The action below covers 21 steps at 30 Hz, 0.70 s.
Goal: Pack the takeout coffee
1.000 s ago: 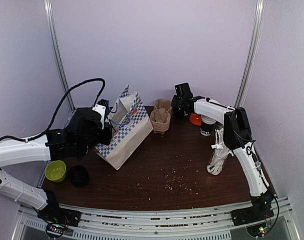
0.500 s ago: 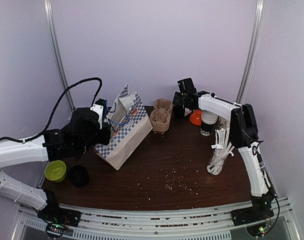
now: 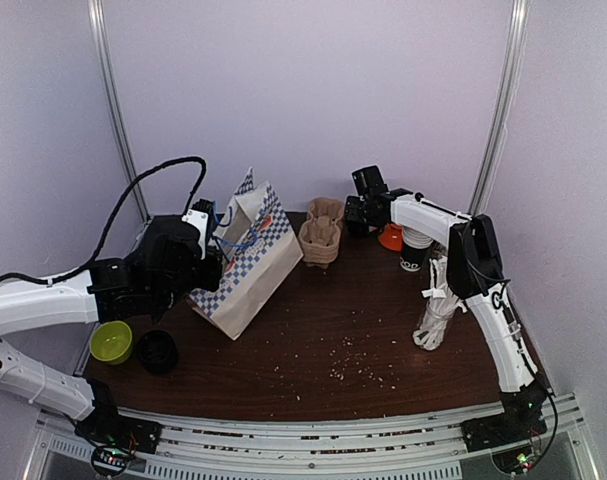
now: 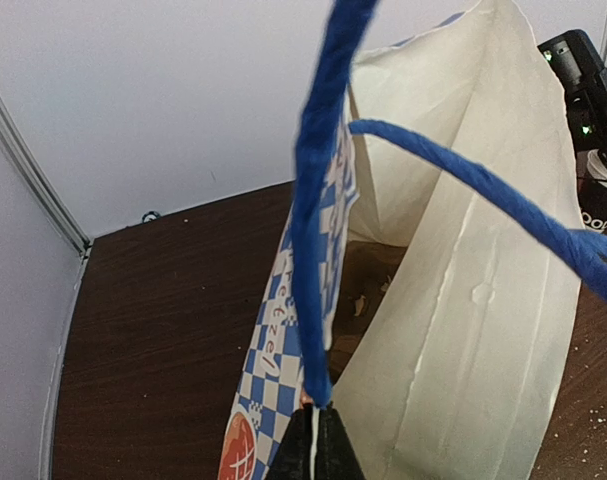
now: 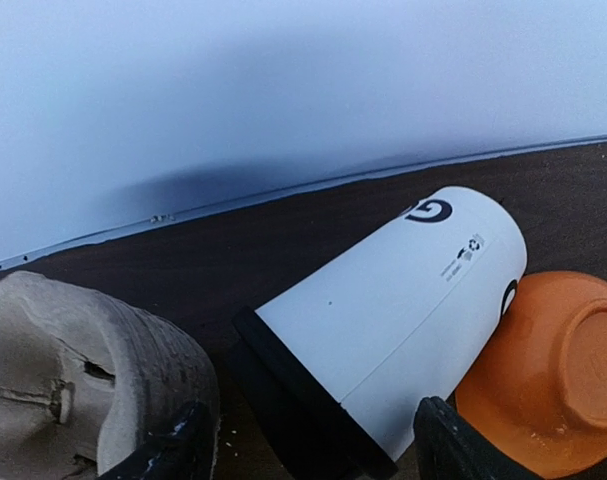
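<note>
Right claw (image 5: 313, 440): released, fingers spread to either side of the cup (image 5: 393, 300); arm stretched low toward the back wall.
Cup marking: a black "G" is printed; the small print cannot be read.
Cup: laid on its side on the table (image 5: 163, 270), between carrier (image 5: 83, 380) and orange bowl (image 5: 543, 370); long axis slanted, black lid toward the claw, base toward the wall.
Left claw (image 4: 313, 455): clenched on the blue handle (image 4: 318, 200) of the checked bag (image 4: 463, 300), mouth open.
Bag lettering: blue script, "etzel" legible.

High rear overview; wrist close-ups on bag (image 4: 463, 300), cup (image 5: 383, 320)
</note>
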{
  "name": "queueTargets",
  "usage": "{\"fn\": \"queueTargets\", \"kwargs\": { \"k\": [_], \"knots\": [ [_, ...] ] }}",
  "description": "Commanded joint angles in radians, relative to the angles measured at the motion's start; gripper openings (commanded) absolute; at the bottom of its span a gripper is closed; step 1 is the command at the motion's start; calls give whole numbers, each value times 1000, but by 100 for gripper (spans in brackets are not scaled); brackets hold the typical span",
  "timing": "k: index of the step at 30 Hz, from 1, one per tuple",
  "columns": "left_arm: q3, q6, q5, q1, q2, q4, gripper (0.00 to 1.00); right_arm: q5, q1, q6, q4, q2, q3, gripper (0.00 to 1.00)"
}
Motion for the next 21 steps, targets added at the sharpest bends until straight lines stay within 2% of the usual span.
{"fn": "queueTargets", "kwargs": {
  "k": [1,4,10,15,21],
  "knots": [
    [-2,-11,7,6,11,4,0,12,-4,-12,-37,16,23,70],
    [-4,-11,6,6,11,4,0,26,-7,-16,-37,20,19,66],
    [-7,-11,5,6,9,3,0,26,-13,-19,-40,25,15,50],
    [-6,-11,1,6,8,2,0,25,-13,-22,-42,23,10,46],
    [-6,-12,2,5,7,1,0,22,-12,-23,-40,2,-9,34]
  ]
}}
